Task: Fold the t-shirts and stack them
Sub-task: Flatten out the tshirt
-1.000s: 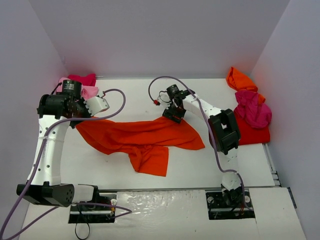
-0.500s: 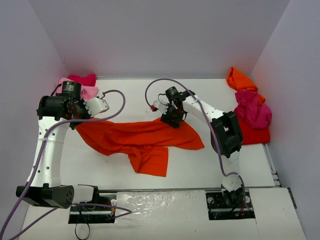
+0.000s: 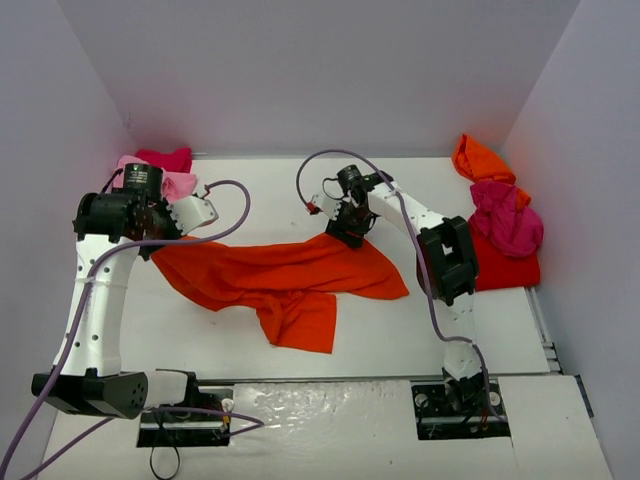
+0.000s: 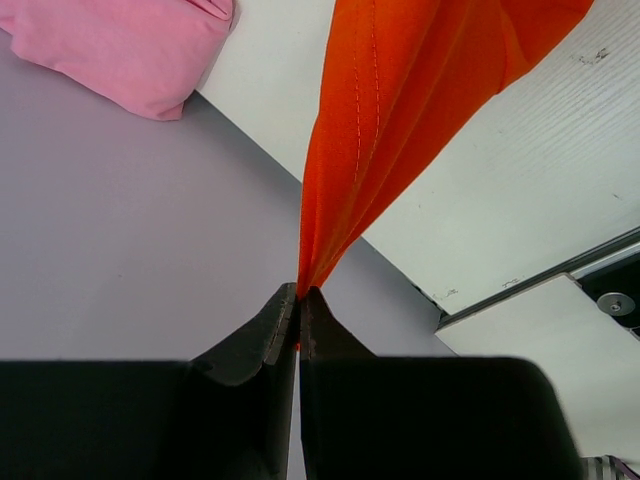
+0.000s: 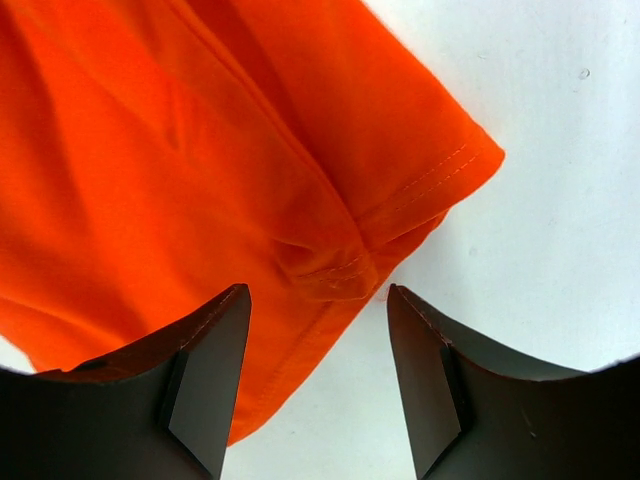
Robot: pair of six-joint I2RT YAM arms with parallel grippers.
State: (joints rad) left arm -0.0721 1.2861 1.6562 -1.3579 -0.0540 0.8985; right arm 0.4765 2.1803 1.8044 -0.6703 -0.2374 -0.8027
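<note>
R gripper point(image 5: 318, 292) hung half open over orange-red tee point(image 3: 290, 275) sleeve hem, re-angled since a sec ago, no grab yet. L gripper point(image 4: 298, 293) stayed pinched on tee's other end, so the spread likely waited.

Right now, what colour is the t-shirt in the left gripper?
Bright orange-red t-shirt; left wrist view shows it best.

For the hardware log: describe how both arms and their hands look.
The left arm and right arm have white links with bulky black joint housings; rows of small holes dot the left one. A lavender cable runs along each, with a red connector near the right wrist. The left hand and right hand each have two black wedge-shaped fingers.
</note>
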